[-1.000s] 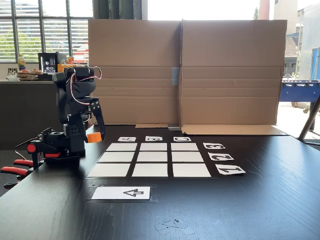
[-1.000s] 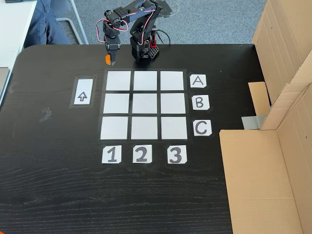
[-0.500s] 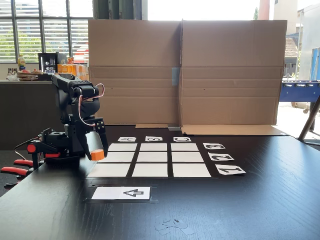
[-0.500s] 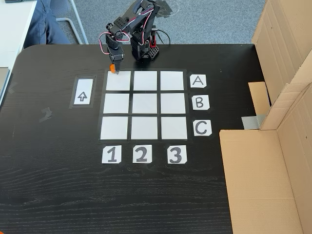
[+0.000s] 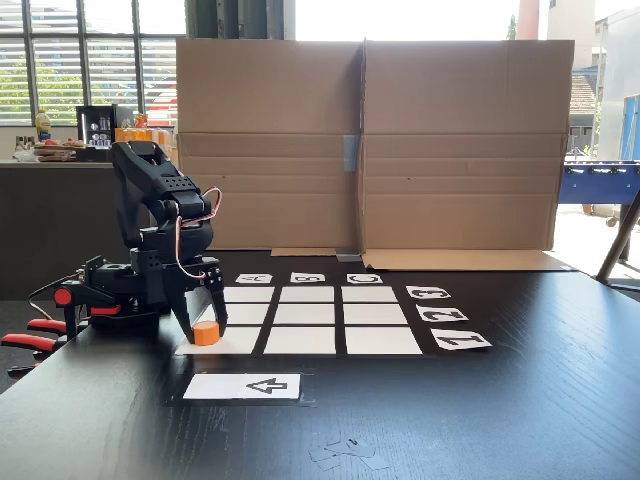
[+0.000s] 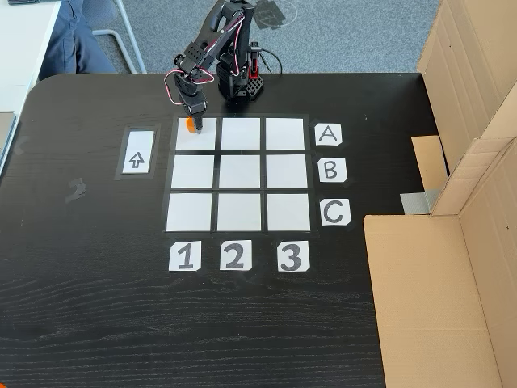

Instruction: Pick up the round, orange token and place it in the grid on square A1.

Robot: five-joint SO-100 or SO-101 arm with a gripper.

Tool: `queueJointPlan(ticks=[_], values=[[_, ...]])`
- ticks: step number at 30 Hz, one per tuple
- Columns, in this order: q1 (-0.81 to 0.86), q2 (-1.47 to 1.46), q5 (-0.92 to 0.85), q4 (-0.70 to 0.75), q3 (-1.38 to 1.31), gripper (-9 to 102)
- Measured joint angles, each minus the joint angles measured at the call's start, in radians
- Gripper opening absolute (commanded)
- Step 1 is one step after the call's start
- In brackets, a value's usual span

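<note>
The orange token [image 5: 206,336] is a short cylinder held low between the black fingers of my gripper [image 5: 205,330], which is shut on it. In both fixed views it sits at the left part of square A1 [image 5: 238,341], the corner cell of the grid [image 5: 300,315] nearest the arrow card. From above, the token [image 6: 192,126] peeks out under the gripper [image 6: 194,121] at the top-left cell, square A1 [image 6: 203,139], of the grid [image 6: 239,171]. I cannot tell whether the token touches the cell or hovers just over it.
A white arrow card [image 5: 243,386] lies beside the grid, left of it from above [image 6: 137,159]. The arm's base [image 6: 238,82] is clamped at the table edge. A tall cardboard wall [image 5: 370,140] lines one side of the table [image 6: 477,162]. Small tape scraps [image 5: 345,452] lie near the front.
The arm has swung from beside the grid over its corner and come down, carrying the token from mid-air down onto square A1.
</note>
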Motion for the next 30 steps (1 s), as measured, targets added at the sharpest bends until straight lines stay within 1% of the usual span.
queueJointPlan(ticks=[16,22,30], values=[[-0.023,-0.003,0.0,-0.015,0.0,16],[-0.023,-0.003,0.0,-0.025,0.0,25],[-0.023,-0.003,-0.023,-0.025,0.0,33]])
